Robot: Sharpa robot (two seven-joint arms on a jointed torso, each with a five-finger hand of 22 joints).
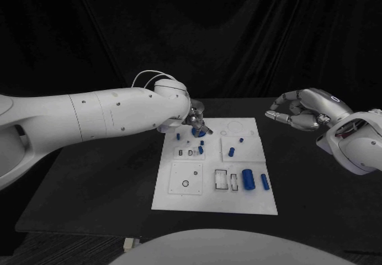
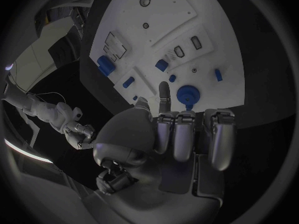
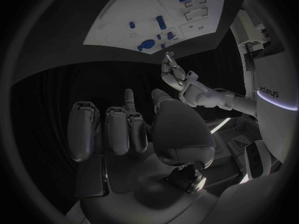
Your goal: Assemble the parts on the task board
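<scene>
Task board (image 1: pixel 215 199) w/ round blue part (image 1: pixel 201 132) at far corner, just below left hand (image 1: pixel 194 120), fingers loosely spread, empty; right hand (image 1: pixel 306 113) curled, well apart.

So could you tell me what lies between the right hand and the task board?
In the head view, only bare black table lies between the right hand and the task board; the hand hangs off the board's far right corner.
</scene>
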